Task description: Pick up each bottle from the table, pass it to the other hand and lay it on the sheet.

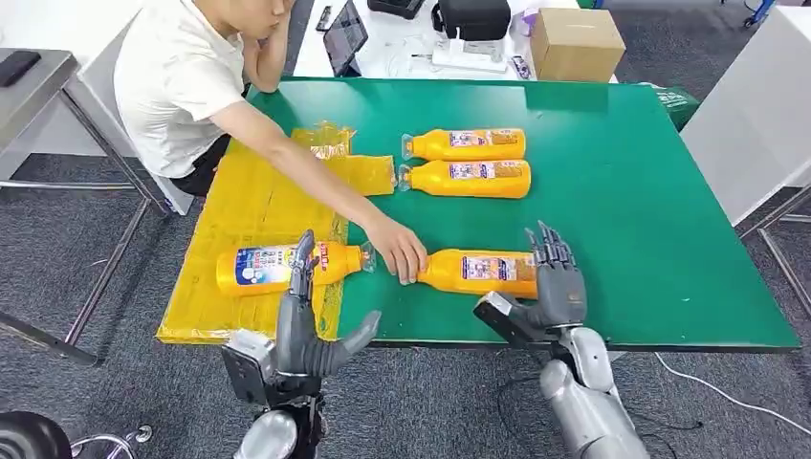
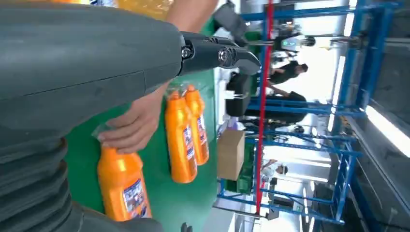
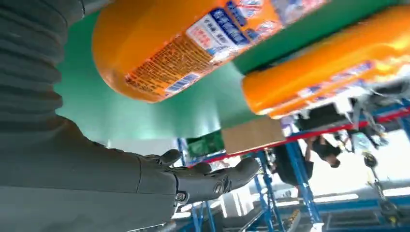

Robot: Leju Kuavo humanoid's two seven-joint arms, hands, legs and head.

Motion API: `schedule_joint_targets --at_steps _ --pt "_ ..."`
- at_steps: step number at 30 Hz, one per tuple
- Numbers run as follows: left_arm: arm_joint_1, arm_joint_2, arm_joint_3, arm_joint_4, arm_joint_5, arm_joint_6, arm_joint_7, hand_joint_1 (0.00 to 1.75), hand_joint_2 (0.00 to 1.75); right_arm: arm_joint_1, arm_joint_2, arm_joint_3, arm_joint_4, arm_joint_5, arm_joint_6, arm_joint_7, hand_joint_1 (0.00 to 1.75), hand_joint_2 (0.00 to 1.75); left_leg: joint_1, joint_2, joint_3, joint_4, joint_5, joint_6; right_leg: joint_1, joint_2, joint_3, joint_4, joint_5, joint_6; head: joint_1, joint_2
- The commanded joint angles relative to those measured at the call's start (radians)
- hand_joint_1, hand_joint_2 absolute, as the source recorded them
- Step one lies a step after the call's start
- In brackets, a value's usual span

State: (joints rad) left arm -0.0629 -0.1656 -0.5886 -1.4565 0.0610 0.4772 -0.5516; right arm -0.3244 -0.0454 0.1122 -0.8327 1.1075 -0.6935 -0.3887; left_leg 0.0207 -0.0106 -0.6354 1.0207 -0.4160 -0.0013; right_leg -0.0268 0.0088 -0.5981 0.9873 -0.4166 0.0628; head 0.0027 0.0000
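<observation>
I see my left hand [image 1: 304,330] raised at the table's [image 1: 631,191] near edge, fingers straight and thumb spread wide, holding nothing. Just beyond its fingertips a bottle [image 1: 277,267] lies flat on the yellow sheet [image 1: 244,201], cap pointing toward my right hand.

My right hand [image 1: 553,287] stands at the near edge too, palm turned inward, fingers extended and apart, empty. Its fingers rise just beside the base end of a second bottle [image 1: 478,272], which lies on the bare green top between my two hands; I cannot tell whether they touch it. From the right wrist, that bottle [image 3: 193,43] sits close above the open fingers [image 3: 212,181].

A person's hand [image 1: 400,251] rests on the cap end of this second bottle, between it and the bottle on the sheet; the arm reaches in across the sheet from the far side of my left hand.

Further out, ahead of both hands, two more bottles [image 1: 469,163] lie side by side, touching, caps toward the sheet. A cardboard box [image 1: 576,43] sits beyond the table's far edge.
</observation>
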Motion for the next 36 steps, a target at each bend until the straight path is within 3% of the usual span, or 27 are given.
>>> schedule_joint_targets --at_steps 1,6,14,15,23,29,30,31,32,35,36 --pt "-0.008 0.019 -0.024 0.017 0.017 -0.005 0.012 0.00 1.75 -0.152 -0.027 0.095 0.262 0.035 0.035 0.084 0.00 1.75 0.000 0.004 0.004 -0.001 -0.001 0.001 0.001 0.003 0.002 -0.001 0.000 -0.002 0.000 0.000" --pt "-0.020 0.013 -0.027 0.025 0.011 -0.003 0.010 0.00 1.75 -0.209 -0.032 0.143 0.334 0.034 0.134 0.114 0.00 1.75 0.000 0.001 0.002 -0.001 0.000 0.001 0.000 0.001 0.001 -0.001 0.000 -0.002 0.000 0.000" --pt "-0.024 0.012 -0.028 0.025 0.010 -0.003 0.010 0.00 1.75 -0.229 -0.032 0.165 0.358 0.050 0.156 0.140 0.00 1.75 0.000 0.003 0.004 0.000 -0.001 0.001 0.001 0.001 0.003 -0.001 0.000 -0.003 0.000 0.000" --pt "-0.042 0.004 -0.048 0.024 -0.015 -0.024 0.038 0.00 1.75 -0.317 -0.021 0.237 0.442 0.075 0.362 0.237 0.00 1.75 0.000 0.004 0.006 0.000 -0.002 0.002 0.001 0.002 0.005 -0.001 -0.001 -0.004 -0.001 0.000" --pt "-0.046 -0.001 -0.041 0.030 -0.040 -0.031 0.057 0.00 1.75 -0.387 -0.024 0.348 0.475 0.171 0.482 0.368 0.00 1.75 0.000 0.002 0.007 -0.001 0.000 0.001 0.001 -0.001 0.006 -0.001 0.001 -0.004 0.000 0.000" --pt "-0.047 -0.002 -0.041 0.030 -0.040 -0.031 0.057 0.00 1.75 -0.396 -0.021 0.348 0.473 0.170 0.487 0.368 0.00 1.75 0.000 0.000 0.008 -0.001 0.001 0.002 0.001 -0.002 0.007 -0.001 0.001 -0.003 0.000 0.000" --pt "-0.047 -0.002 -0.041 0.030 -0.040 -0.031 0.057 0.00 1.75 -0.396 -0.021 0.348 0.473 0.170 0.487 0.368 0.05 1.75 0.000 0.000 0.009 -0.001 0.001 0.002 0.001 -0.002 0.008 -0.002 0.001 -0.004 0.000 0.000" --pt "-0.047 -0.003 -0.039 0.031 -0.042 -0.033 0.059 0.00 1.75 -0.400 -0.022 0.354 0.479 0.165 0.517 0.357 1.45 1.75 0.000 0.001 0.010 -0.001 0.001 0.002 0.001 -0.002 0.009 -0.002 0.001 -0.005 0.000 0.000" --pt "-0.048 -0.004 -0.037 0.031 -0.043 -0.034 0.060 0.00 1.75 -0.406 -0.025 0.350 0.483 0.152 0.544 0.353 1.75 1.75 0.000 0.001 0.008 -0.001 0.001 0.002 0.000 -0.001 0.007 -0.001 0.001 -0.003 0.000 0.000" --pt "-0.050 -0.004 -0.036 0.031 -0.048 -0.037 0.060 0.00 1.75 -0.410 -0.031 0.346 0.482 0.129 0.573 0.334 1.75 1.75 0.000 0.001 0.009 -0.001 0.001 0.002 0.001 -0.002 0.008 -0.001 0.001 -0.004 0.000 0.000" --pt "-0.051 -0.001 -0.040 0.030 -0.048 -0.045 0.062 0.00 1.75 -0.401 -0.032 0.319 0.479 0.079 0.598 0.281 1.75 1.75 0.000 0.000 0.008 0.000 0.001 0.002 0.001 -0.002 0.007 -0.001 0.001 -0.003 0.000 0.000"
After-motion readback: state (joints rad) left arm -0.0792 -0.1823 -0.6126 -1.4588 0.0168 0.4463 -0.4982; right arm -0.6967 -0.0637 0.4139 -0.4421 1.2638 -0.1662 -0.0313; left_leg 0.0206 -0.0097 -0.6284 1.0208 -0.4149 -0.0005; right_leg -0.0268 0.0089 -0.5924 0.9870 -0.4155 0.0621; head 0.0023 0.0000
